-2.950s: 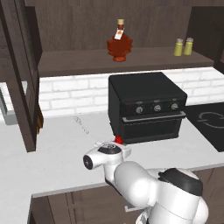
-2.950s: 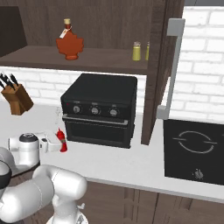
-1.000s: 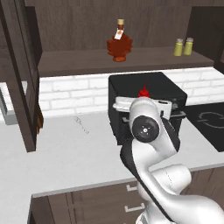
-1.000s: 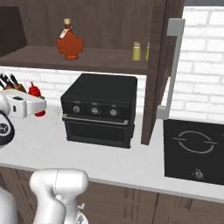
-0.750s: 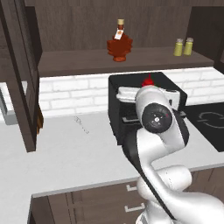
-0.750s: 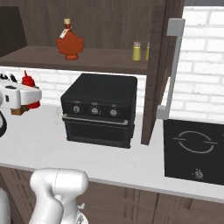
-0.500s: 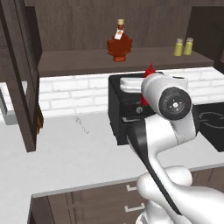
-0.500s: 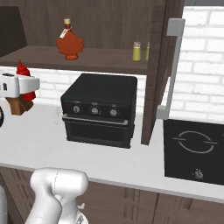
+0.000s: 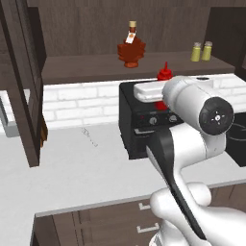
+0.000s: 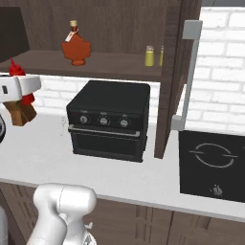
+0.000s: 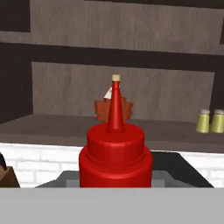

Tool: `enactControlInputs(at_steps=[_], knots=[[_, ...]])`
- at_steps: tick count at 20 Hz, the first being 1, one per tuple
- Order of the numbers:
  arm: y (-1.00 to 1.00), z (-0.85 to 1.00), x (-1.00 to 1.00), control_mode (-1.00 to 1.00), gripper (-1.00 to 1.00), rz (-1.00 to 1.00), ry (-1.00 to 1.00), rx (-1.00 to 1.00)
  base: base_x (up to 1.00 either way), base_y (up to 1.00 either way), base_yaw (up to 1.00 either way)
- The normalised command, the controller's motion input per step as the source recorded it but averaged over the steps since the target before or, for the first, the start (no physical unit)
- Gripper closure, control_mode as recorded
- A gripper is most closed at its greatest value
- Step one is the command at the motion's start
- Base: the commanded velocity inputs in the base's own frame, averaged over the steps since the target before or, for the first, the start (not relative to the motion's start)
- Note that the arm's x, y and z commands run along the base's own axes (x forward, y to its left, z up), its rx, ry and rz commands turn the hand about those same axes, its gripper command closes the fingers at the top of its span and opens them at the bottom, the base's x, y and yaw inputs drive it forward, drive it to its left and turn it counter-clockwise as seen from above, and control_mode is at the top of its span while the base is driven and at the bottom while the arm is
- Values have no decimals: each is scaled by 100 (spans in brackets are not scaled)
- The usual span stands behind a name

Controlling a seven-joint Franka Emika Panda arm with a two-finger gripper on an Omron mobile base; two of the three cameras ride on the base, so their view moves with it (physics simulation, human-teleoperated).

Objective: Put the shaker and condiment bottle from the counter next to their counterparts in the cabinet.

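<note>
Dark cabinet shelf ahead of and just above end effector pinching upright red condiment bottle below shelf height: risks clipping the shelf lip or toppling maple-leaf bottle straight ahead; both shakers already shelved, off right.

I see a black countertop oven with three knobs along its front, standing against a white brick backsplash. A knife block sits left of it. To its right lies a black cooktop, beside a tall grey handle.
</note>
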Motion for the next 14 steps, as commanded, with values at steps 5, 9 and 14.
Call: enactControlInputs(at_steps=[5, 9, 14], knots=[[0, 42, 4, -100, 100, 6, -4, 0, 0, 0, 0], [0, 41, 26, -100, 100, 0, 2, 0, 0, 0, 0], [0, 45, 18, -100, 100, 0, 3, 5, 0, 0, 0]])
